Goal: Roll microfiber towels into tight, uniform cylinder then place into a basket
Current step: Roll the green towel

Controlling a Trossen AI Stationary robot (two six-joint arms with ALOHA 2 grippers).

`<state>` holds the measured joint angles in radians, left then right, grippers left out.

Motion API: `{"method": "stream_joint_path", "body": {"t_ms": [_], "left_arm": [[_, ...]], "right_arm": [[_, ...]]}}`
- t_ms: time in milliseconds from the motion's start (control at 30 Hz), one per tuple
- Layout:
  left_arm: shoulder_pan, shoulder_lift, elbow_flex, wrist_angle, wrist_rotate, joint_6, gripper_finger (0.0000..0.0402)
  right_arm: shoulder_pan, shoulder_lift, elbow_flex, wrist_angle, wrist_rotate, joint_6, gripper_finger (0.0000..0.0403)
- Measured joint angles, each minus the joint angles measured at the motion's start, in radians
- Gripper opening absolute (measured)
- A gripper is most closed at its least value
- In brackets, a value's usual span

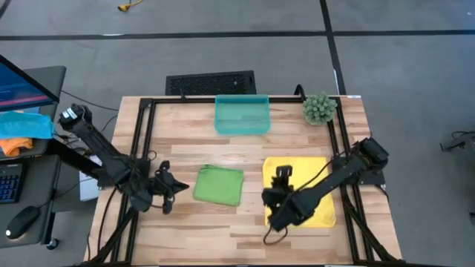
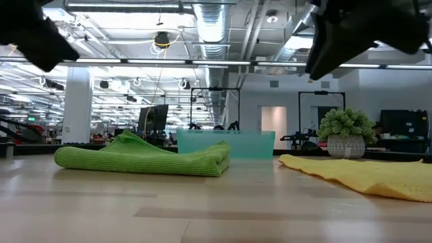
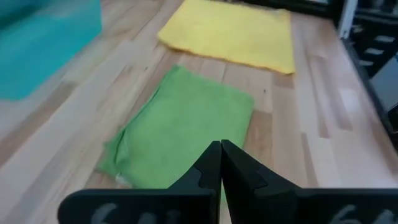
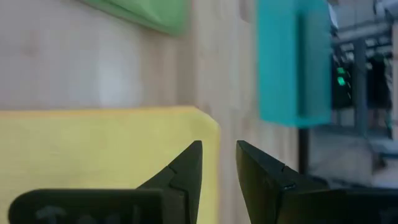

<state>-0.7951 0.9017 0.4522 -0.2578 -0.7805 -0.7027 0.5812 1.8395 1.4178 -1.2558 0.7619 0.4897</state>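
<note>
Left tool [image 3: 220, 163]: fingers together, empty, beside folded light green microfiber towel [image 1: 218, 185] on wooden surface [image 1: 185, 126]. Right tool [image 4: 217, 163]: fingers apart, gripping nothing, above left edge of flat bright yellow microfiber towel [image 1: 315, 174]. Translucent teal plastic basket [image 1: 242, 115]: at far edge

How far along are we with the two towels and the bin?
Barely started. The light green microfiber towel lies folded, not rolled; the bright yellow towel lies flat. The teal plastic basket holds nothing. The right gripper, open, hovers at the yellow towel's edge; the left gripper is shut, empty.
</note>
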Motion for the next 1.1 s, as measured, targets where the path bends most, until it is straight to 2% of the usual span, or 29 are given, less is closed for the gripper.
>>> {"method": "stream_joint_path", "body": {"t_ms": [200,367,600,800,900,1100], "left_arm": [[0.112,-0.063,0.0,0.042,0.113,0.203,0.0],[0.181,-0.074,0.0,0.044,0.195,0.292,0.0],[0.204,-0.07,0.0,0.04,0.2,0.338,0.0],[0.204,-0.07,0.0,0.04,0.206,0.345,0.0004],[0.204,-0.068,0.0,0.04,0.248,0.352,0.0023],[0.204,-0.04,0.0,0.042,0.299,0.327,0.0095]], "right_arm": [[-0.058,-0.103,0.0,-0.117,-0.002,0.042,0.012],[-0.063,-0.211,-0.013,-0.045,-0.001,0.043,0.012],[-0.06,-0.34,-0.252,0.288,-0.005,-0.047,0.012],[-0.078,-0.358,-0.417,0.656,-0.069,-0.162,0.012],[-0.084,-0.337,-0.461,0.875,-0.141,-0.257,0.012],[-0.084,-0.258,-0.475,1.126,-0.223,-0.388,0.012]]}}
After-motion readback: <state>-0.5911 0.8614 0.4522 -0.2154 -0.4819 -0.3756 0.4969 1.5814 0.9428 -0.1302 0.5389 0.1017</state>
